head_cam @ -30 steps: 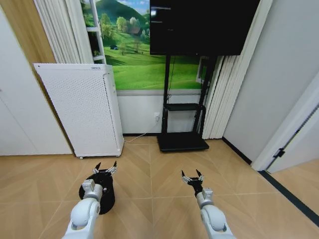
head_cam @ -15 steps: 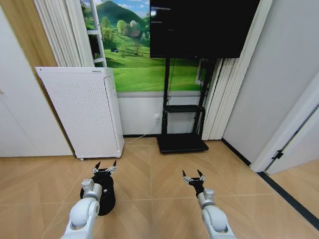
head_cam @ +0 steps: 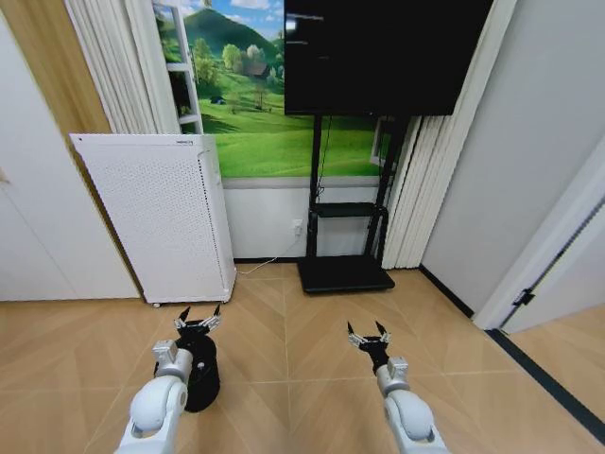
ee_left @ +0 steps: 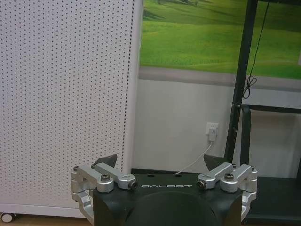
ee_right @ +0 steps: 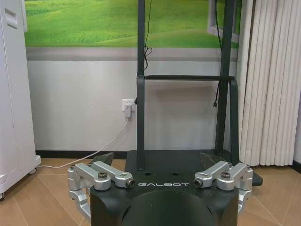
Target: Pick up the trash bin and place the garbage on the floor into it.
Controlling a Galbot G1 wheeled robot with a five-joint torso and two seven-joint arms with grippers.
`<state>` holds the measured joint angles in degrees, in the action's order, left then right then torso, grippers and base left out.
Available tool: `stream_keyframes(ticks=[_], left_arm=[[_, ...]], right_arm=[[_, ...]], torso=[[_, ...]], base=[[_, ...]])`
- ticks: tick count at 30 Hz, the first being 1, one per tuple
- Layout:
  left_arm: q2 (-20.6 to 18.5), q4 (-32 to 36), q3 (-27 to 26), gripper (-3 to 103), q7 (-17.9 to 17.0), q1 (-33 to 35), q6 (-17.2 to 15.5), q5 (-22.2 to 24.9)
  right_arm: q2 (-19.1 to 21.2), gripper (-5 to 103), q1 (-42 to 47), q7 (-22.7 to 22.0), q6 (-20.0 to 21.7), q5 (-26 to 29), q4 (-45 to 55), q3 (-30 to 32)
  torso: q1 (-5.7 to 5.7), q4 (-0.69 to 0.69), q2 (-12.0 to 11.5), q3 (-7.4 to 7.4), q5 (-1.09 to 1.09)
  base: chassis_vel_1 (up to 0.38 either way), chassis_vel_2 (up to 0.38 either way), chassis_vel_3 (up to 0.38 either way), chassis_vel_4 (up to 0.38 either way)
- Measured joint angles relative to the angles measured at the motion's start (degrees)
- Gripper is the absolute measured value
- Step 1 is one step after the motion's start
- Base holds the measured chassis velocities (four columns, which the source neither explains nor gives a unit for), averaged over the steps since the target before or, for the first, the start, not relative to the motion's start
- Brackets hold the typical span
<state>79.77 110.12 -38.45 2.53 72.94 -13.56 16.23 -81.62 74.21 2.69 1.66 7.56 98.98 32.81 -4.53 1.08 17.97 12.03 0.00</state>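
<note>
Pincers first, nearest the camera: left pincer [head_cam: 198,320] hangs at near left with its fingers spread apart and nothing between them, right pincer [head_cam: 367,335] at near right, also spread apart and empty. Both arms reach forward over the wooden floor [head_cam: 284,378]. Trash bin [head_cam: 202,374], small, black and round, stands upright on the floor at near left, just beyond and partly behind the left arm; the left pincer sits above its rim in the head view, contact cannot be told. Left wrist view shows the left pincer [ee_left: 165,176] open, its 2 finger linkages wide apart, facing the perforated panel. Right wrist view shows the right pincer [ee_right: 159,173] open too, facing the stand's base.

Farther left, white perforated appliance [head_cam: 156,218] stands against the wall, on small wheels. A white cable [head_cam: 260,262] runs from a wall socket [head_cam: 297,224] down to the floor beside it. Far centre, black TV stand [head_cam: 345,270] with a flat base plate and a shelf carries a dark screen [head_cam: 383,52]. Behind, a green landscape mural [head_cam: 255,104] on the wall. Pale curtains [head_cam: 421,189] hang at far right of the stand, more at far left.
</note>
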Motion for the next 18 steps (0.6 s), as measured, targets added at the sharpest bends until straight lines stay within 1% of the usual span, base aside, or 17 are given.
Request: stream_keyframes(ticks=[5,10,11,14,17,18], left_arm=[[-0.14,0.38,-0.22,100,0.11,0.48,-0.01,0.06],[-0.15,0.43,-0.24,100,0.12,0.58,0.0,0.06],[-0.2,0.63,-0.31,100,0.15,0.86,-0.01,0.1],[-0.23,0.72,-0.34,100,0.16,0.94,-0.03,0.15],[-0.46,0.81,-0.35,100,0.17,0.92,-0.2,0.49],[-0.67,0.86,-0.37,100,0.17,0.78,-0.37,0.81]], right_arm=[[-0.03,100,-0.5,0.14,0.02,0.63,-0.01,-0.05],[-0.02,100,-0.63,0.2,0.04,0.8,-0.01,-0.1],[0.06,100,-1.24,0.33,0.16,1.22,0.03,-0.19],[0.1,100,-1.57,0.44,0.28,1.65,0.16,-0.27],[0.09,100,-1.81,0.06,1.27,2.39,0.72,-0.35],[0.04,100,-1.94,-0.67,2.11,3.03,1.14,-0.36]], torso=[[-0.37,0.0,1.13,0.77,0.0],[-0.42,0.0,1.29,0.87,0.0],[-0.6,-0.01,1.9,1.3,0.0],[-0.72,-0.01,2.3,1.59,0.0],[-0.91,0.0,2.87,2.0,0.0],[-1.12,0.0,3.44,2.34,0.0]], base=[[0.0,0.0,0.0,0.0],[0.0,0.0,0.0,0.0],[0.0,0.0,0.0,0.0],[0.0,0.0,0.0,0.0],[0.0,0.0,0.0,0.0],[0.0,0.0,0.0,0.0]])
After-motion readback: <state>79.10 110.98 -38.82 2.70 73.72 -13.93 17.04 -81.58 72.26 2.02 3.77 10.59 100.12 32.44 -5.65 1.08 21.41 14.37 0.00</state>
